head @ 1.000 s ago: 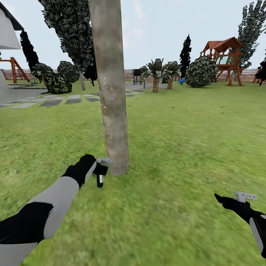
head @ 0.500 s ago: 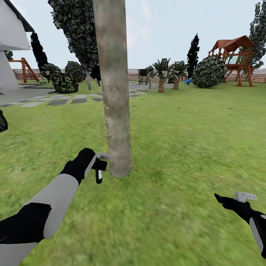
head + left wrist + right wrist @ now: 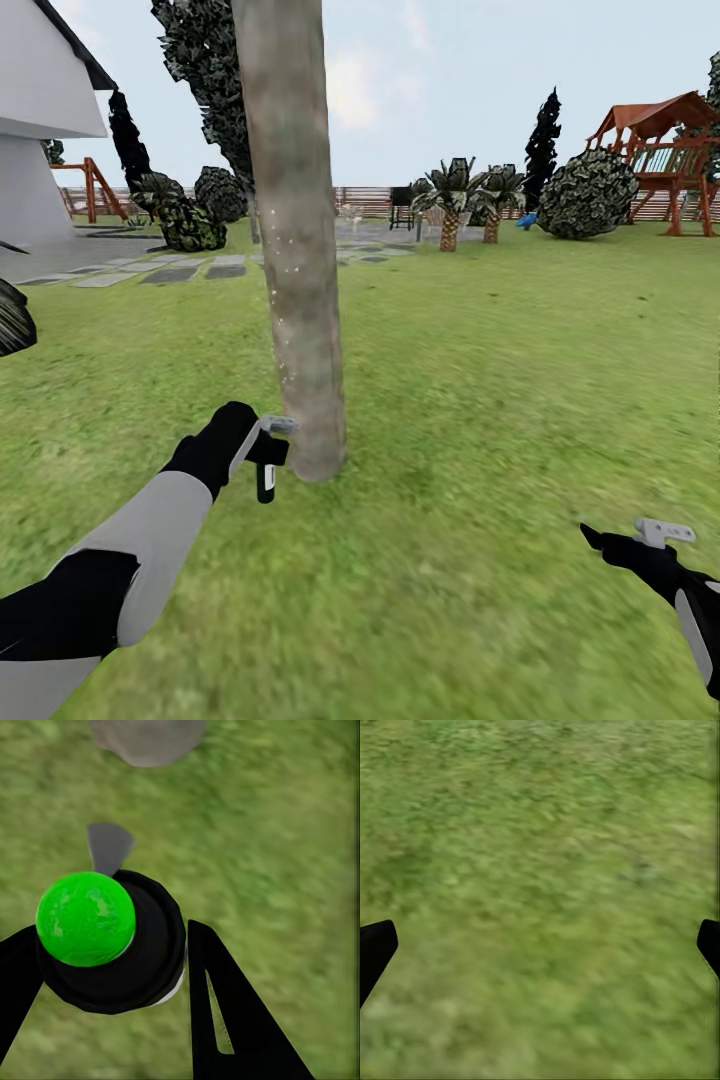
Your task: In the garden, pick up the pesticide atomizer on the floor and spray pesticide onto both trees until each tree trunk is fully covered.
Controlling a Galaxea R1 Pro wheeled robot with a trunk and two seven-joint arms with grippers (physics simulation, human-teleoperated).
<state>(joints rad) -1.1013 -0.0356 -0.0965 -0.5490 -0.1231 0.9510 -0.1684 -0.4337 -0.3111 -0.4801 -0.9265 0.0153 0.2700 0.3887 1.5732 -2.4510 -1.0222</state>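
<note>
Beige-grey tree trunk (image 3: 297, 250) stands right in front, and the left gripper (image 3: 262, 452) is clamped on the pesticide atomizer (image 3: 268, 470), held low just beside the trunk's base over the grass (image 3: 480, 400). I'd aim the nozzle square at the bark and sweep slowly upward, since speckles reach only partway. The right gripper (image 3: 665, 535) hangs wide open, holding nothing

Green lawn (image 3: 520, 400), white house (image 3: 40, 130), wooden playset (image 3: 670, 150)
</note>
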